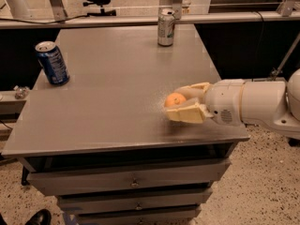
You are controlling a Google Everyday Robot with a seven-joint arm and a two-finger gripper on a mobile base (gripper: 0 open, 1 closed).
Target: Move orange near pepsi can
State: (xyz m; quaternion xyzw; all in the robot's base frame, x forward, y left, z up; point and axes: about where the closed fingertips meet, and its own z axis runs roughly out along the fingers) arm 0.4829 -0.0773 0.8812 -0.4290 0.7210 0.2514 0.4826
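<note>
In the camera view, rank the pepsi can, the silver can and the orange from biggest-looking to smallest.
Largest: pepsi can
silver can (farther back, so unsure)
orange, partly hidden in the gripper at the table's right edge

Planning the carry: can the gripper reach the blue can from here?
Likely yes: the gripper, at the table's front right around the orange, has only bare tabletop between it and the blue can.

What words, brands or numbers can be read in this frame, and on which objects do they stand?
On the dark blue soda can, back left of the grey table: white markings, too blurred to read.
On the silver-and-green can, at the far edge: print too blurred to read.
On the white gripper, front right, jaws closed on the small round orange fruit: no text.
Nothing is legible.
</note>
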